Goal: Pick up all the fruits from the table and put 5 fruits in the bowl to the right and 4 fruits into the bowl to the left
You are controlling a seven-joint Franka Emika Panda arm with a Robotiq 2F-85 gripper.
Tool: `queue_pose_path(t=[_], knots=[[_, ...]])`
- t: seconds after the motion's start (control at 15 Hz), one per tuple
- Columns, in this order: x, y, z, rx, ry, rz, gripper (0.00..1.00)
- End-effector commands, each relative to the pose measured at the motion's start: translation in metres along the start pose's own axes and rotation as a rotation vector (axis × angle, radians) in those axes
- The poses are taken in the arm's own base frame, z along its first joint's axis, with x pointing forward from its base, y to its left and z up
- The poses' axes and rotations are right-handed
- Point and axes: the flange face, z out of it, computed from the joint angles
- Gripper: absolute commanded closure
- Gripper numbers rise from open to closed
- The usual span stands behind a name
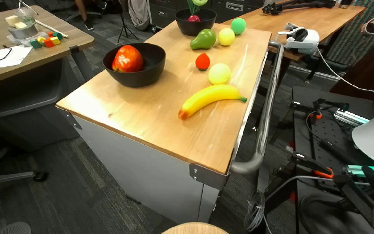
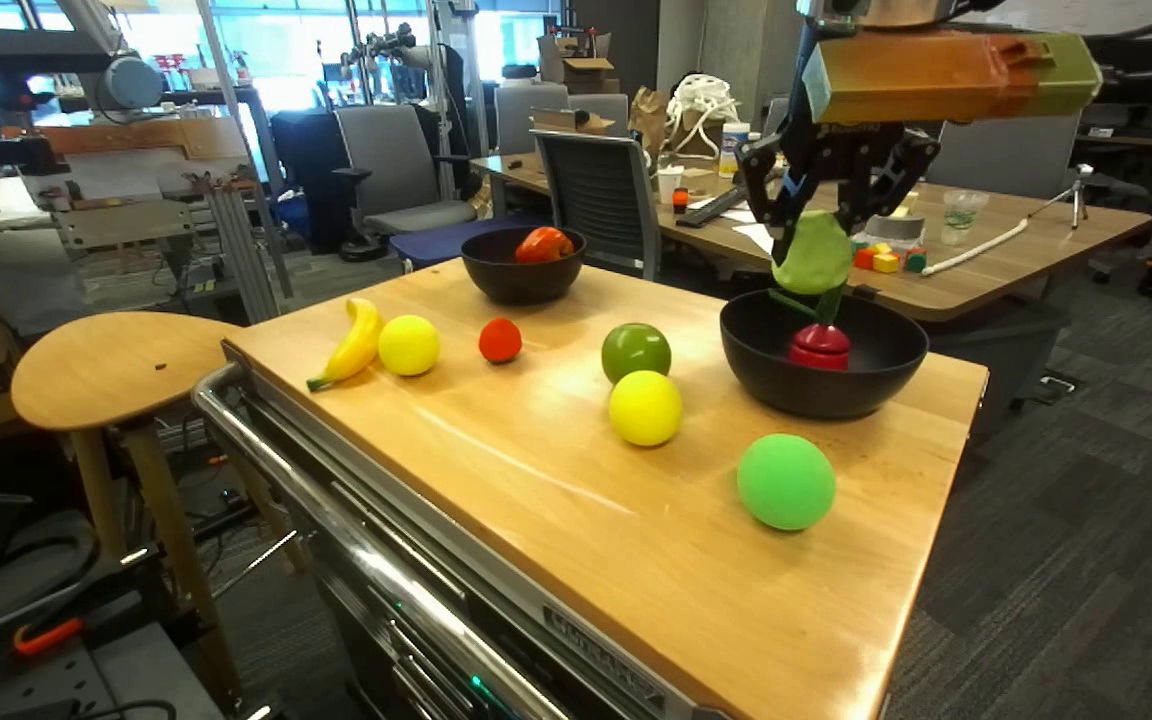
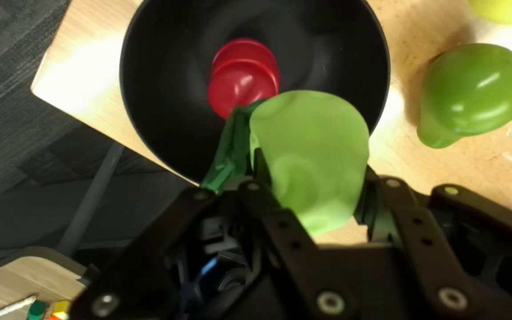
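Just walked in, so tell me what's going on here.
The robot's gripper holds a pale green piece above a black bowl with a red, green-leaved piece inside. Another black bowl holds a red-orange fruit. Six pieces lie on the wooden tabletop: banana, green pear, two yellow balls, green ball and small red fruit.

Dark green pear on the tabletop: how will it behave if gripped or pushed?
The pear looks glossy, so probably slick to grip. Its rounded body may roll when pushed, probably curving because one end tapers.
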Motion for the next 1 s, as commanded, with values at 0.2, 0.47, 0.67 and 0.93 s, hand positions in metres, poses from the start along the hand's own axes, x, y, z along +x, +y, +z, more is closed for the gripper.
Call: queue_pose_path(t=[0.2,0.47,0.67,0.93], knots=[[0.002,-0.003,-0.01,0.034,0.048,0.031,0.34],[0.044,-0.037,-0.044,0.026,0.133,-0.046,0.03],[0.068,-0.055,-0.063,-0.031,0.129,-0.112,0.0],[0.07,-0.069,-0.074,-0.017,0.09,-0.094,0.0]])
